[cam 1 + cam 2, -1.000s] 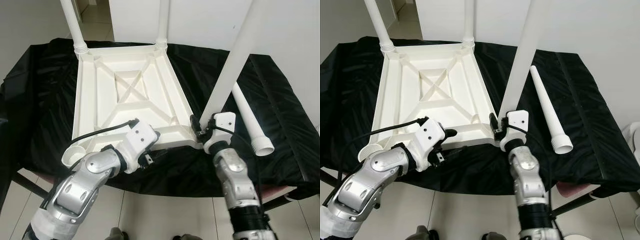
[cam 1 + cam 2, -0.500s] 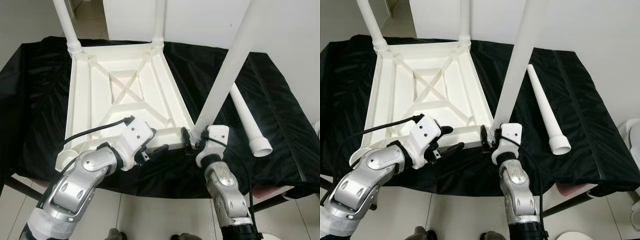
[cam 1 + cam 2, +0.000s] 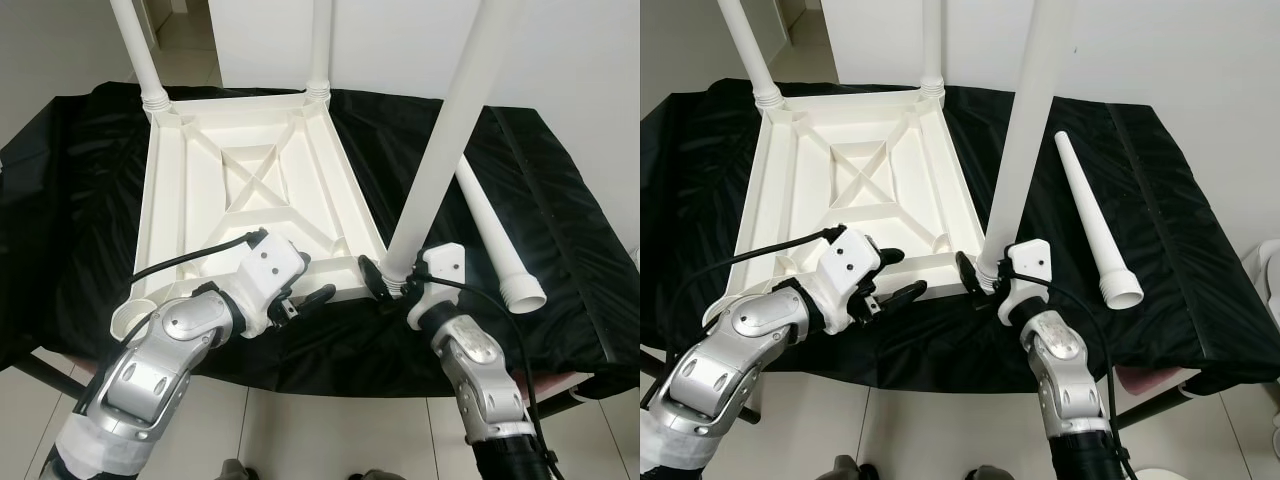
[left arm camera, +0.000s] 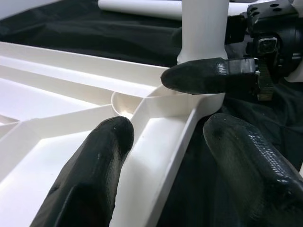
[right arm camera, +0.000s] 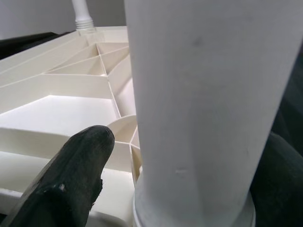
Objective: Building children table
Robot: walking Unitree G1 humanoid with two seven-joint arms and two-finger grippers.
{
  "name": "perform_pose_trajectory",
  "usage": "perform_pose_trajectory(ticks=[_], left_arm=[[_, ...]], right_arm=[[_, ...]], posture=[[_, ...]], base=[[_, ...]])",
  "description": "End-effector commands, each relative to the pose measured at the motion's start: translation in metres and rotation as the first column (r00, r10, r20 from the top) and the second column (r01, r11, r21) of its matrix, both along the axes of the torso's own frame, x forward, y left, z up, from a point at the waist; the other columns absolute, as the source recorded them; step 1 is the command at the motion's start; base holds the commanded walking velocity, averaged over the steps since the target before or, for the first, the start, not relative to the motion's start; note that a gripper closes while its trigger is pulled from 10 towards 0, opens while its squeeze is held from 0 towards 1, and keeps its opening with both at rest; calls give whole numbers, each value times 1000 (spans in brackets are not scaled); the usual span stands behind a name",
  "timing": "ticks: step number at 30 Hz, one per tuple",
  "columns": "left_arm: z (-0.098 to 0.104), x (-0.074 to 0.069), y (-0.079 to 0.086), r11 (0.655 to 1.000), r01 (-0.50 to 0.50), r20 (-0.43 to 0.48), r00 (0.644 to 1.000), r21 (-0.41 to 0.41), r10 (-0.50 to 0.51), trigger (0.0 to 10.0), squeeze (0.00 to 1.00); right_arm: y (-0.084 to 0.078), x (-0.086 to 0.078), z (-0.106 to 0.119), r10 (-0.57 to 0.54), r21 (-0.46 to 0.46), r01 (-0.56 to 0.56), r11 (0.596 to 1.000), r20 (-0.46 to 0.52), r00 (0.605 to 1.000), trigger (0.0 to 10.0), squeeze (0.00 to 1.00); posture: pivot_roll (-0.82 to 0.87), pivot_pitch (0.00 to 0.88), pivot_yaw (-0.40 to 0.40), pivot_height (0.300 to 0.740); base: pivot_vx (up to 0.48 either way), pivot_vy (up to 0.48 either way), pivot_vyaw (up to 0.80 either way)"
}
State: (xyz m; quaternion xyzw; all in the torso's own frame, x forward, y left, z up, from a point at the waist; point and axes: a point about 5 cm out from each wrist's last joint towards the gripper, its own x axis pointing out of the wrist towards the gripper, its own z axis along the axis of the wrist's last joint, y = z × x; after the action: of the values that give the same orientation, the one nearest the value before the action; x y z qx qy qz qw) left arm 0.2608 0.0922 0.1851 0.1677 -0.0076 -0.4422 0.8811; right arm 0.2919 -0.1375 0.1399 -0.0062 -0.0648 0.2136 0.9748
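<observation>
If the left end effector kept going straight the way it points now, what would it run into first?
Most likely the upright table leg at the tabletop's near right corner, where the right end effector already stands open around it. The left end effector straddles the near rim, open, aimed at that corner; the exact depth is unclear.

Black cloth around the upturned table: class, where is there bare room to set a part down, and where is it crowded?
Bare black cloth lies right of the loose leg, and left of the tabletop. The near edge is crowded: left gripper straddles the rim, right gripper stands open around the third leg.
</observation>
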Motion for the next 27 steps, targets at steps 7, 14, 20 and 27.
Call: perform_pose_trajectory(ticks=[7,14,20,27], left_arm=[[-6,7,2,993,-104,-8,995,-52,104,10000,0],[-13,7,3,984,-155,-12,988,-83,154,10000,0],[-18,14,6,959,-243,-36,970,-148,241,10000,0],[-29,21,8,939,-302,-110,952,-167,287,10000,0]], right_arm=[[6,-4,-5,60,10,-60,998,20,998,10000,0],[5,-7,-7,61,11,-62,998,49,997,10000,0],[9,-8,-12,33,-4,-33,999,89,995,10000,0],[11,-4,-17,2,12,-4,1000,92,996,10000,0]], posture=[[-120,41,43,740],[-126,32,57,740],[-145,0,84,740],[-160,0,122,740]], base=[[0,0,0],[0,0,0],[0,0,0],[0,0,0]])
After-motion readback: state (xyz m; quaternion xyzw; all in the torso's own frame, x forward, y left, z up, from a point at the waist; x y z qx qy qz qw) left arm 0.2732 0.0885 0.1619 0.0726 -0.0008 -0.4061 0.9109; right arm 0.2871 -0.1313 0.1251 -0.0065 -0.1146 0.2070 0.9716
